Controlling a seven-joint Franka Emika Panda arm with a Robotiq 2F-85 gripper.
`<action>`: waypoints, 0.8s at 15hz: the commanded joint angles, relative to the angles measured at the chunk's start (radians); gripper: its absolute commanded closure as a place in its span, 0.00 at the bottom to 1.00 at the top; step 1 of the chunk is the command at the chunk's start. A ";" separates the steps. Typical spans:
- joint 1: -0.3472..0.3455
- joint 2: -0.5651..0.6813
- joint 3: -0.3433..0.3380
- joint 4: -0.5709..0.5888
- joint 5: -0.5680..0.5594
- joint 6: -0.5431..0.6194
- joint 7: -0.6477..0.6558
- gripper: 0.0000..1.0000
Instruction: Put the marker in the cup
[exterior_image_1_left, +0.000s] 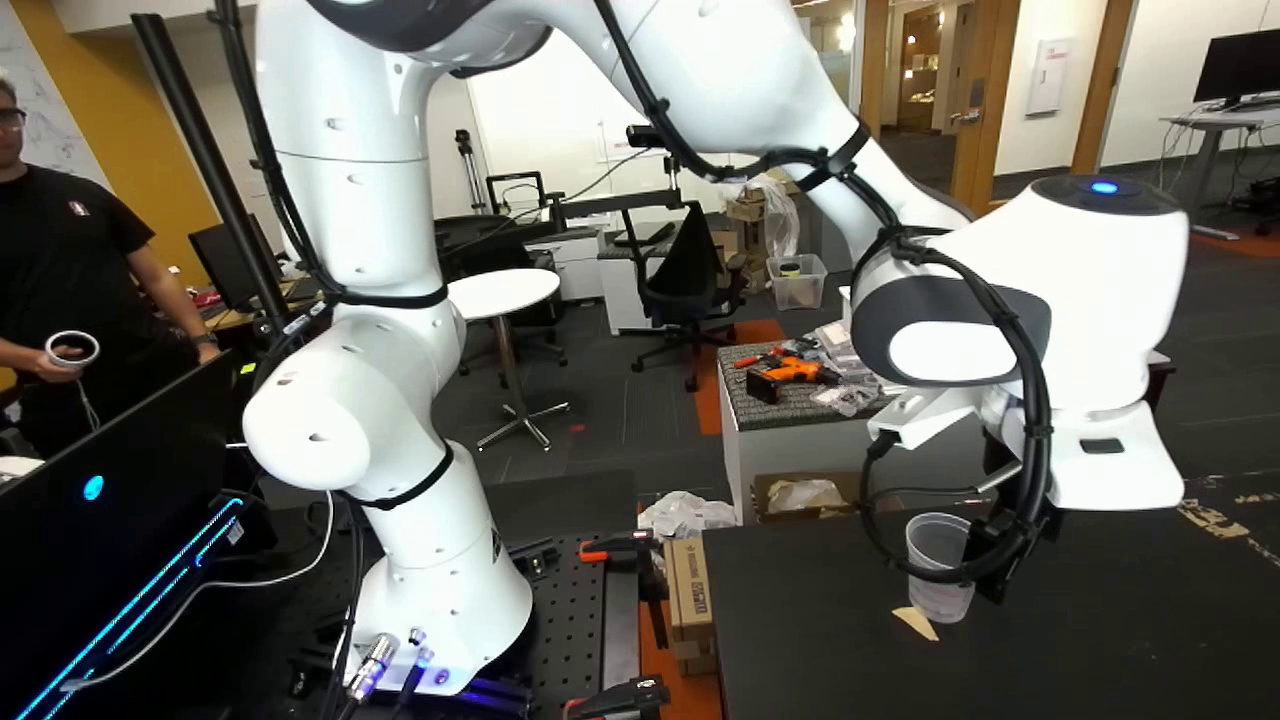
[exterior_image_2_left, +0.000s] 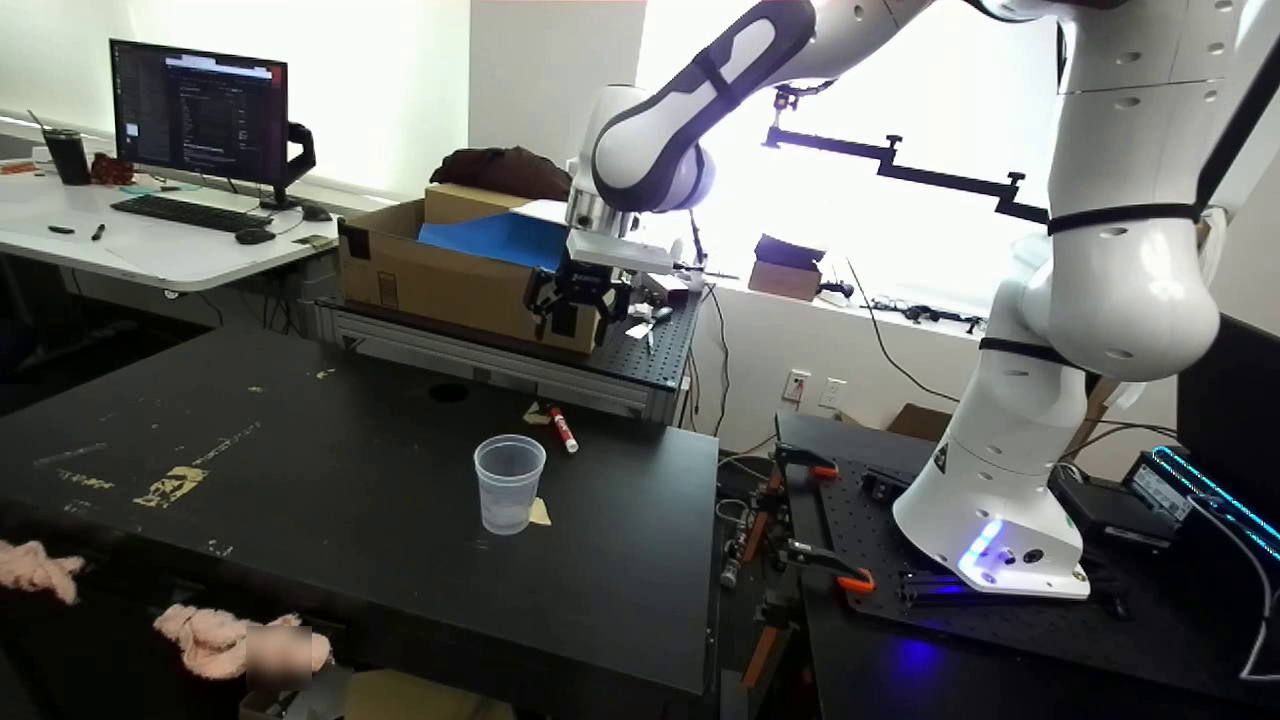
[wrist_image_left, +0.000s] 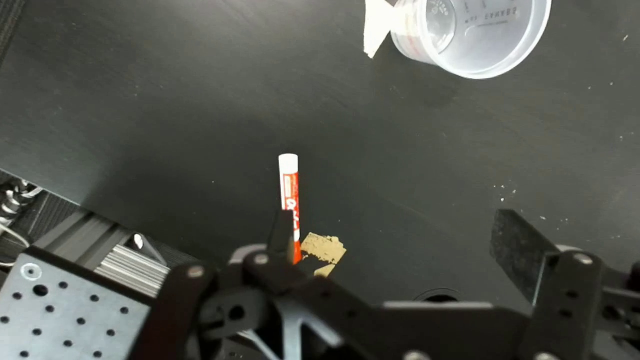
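marker (wrist_image_left: 290, 192): 1, red w/ white end, lying on table (exterior_image_2_left: 350, 480), nr cup (exterior_image_2_left: 508, 490) but apart
cup: 1, upright, inner wall & base showing
gripper (wrist_image_left: 394, 235): up over table, released, fingers (wrist_image_left: 520, 247) spread; in wrist view 1 hides pt of marker's red end
scraps (wrist_image_left: 325, 246): 2 pale, 1 beside marker, 1 beside cup
carton (exterior_image_2_left: 440, 285): 1 big, blue sheet (exterior_image_2_left: 495, 238) in it

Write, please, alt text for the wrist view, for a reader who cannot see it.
A red-and-white marker lies on a dark table, partly hidden by the open, empty hand. A translucent cup, cut off by the top edge, is beside a pale scrap; a perforated plate is in the lower left corner.
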 joint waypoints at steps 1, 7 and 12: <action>0.032 0.058 -0.026 0.014 -0.039 0.076 0.101 0.00; 0.060 0.130 -0.093 0.035 -0.128 0.102 0.187 0.00; 0.061 0.181 -0.108 0.065 -0.153 0.111 0.176 0.00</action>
